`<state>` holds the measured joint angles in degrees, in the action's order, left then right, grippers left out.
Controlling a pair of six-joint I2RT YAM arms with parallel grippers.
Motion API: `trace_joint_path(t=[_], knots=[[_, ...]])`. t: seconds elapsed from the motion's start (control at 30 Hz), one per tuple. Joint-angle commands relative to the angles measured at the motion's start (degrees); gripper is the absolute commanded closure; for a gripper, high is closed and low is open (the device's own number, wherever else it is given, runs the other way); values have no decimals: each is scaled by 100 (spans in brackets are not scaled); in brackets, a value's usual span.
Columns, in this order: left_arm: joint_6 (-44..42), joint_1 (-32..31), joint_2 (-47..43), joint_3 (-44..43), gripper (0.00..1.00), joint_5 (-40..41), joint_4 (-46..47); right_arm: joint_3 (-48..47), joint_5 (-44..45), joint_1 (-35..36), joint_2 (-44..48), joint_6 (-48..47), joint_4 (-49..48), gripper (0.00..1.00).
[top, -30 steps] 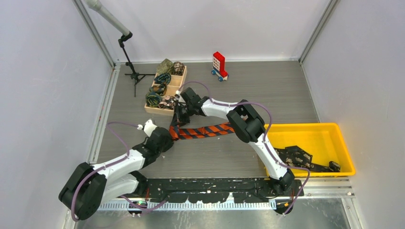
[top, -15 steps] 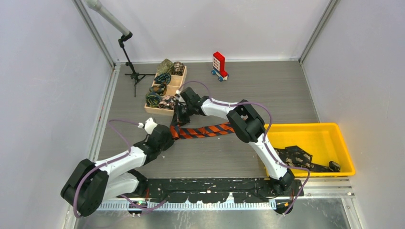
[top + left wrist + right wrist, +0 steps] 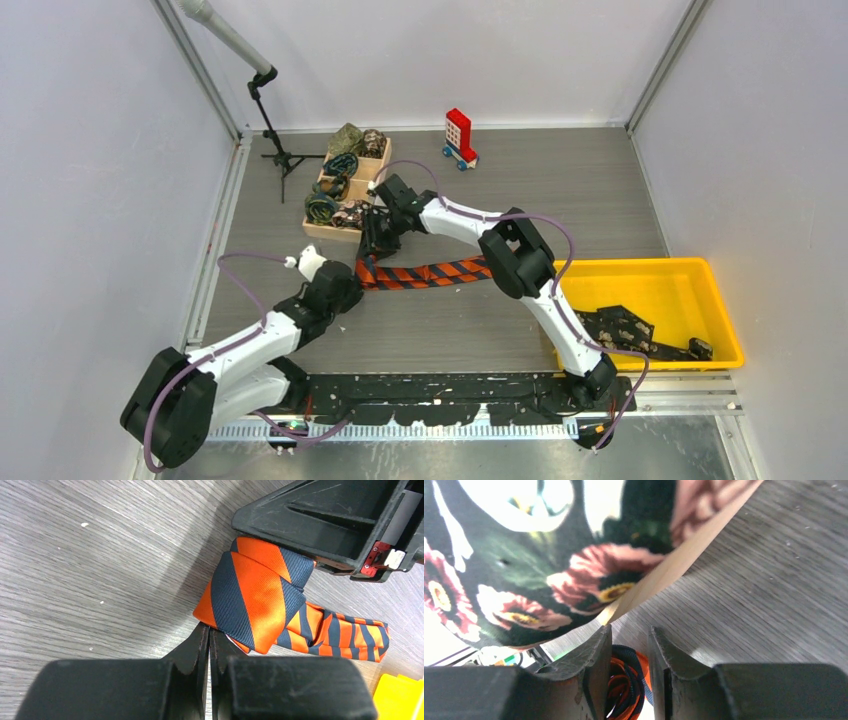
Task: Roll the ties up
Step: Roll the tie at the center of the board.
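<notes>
Two pincers meet at one end of the orange-and-navy striped fabric tie point(image 3: 430, 274), whose length runs rightward from them along the grey wood-grain surface point(image 3: 560, 190). The left pincer point(image 3: 208, 632) is clamped on its folded edge (seemingly), and the right pincer point(image 3: 630, 630) is parted astride it.

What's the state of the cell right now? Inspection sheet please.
Surface: grey wood-grain table, a few pale specks.
Job's things: orange-and-black tie lying across the table, left end folded over; rolled ties in wooden tray; dark speckled ties in yellow bin.
Clutter: red-and-white toy block at the back.
Grippers: left gripper shut, tips at the tie's folded end, a pinch cannot be told; right gripper open, astride the tie beside the tray.
Cables: purple cables loop along both arms.
Surroundings: white walls, tripod stand back left.
</notes>
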<state>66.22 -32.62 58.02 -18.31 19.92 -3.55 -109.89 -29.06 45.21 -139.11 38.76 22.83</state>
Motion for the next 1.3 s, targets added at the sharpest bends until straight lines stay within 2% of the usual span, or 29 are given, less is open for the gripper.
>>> trace_joint_path(t=[0.0, 0.17, 0.5, 0.63, 1.03, 1.27], knots=[[102, 28, -32, 2, 95, 104, 87, -373, 345, -75, 247, -299, 554, 61], [118, 33, 14, 2, 95, 92, 113, -564, 468, -133, 263, -377, 797, 57], [110, 28, -2, 8, 95, -9, 92, -690, 563, -179, 293, -452, 1052, 57], [-58, 30, -127, -78, 95, -120, -190, -648, 604, -183, 553, -475, 1061, 57], [-687, 27, -1091, -470, 93, 123, -2063, -412, 824, 160, 1498, -295, 1136, 53], [-1129, 33, -1819, -1031, 89, 782, -3291, -443, 920, 608, 1454, -57, 1049, 67]])
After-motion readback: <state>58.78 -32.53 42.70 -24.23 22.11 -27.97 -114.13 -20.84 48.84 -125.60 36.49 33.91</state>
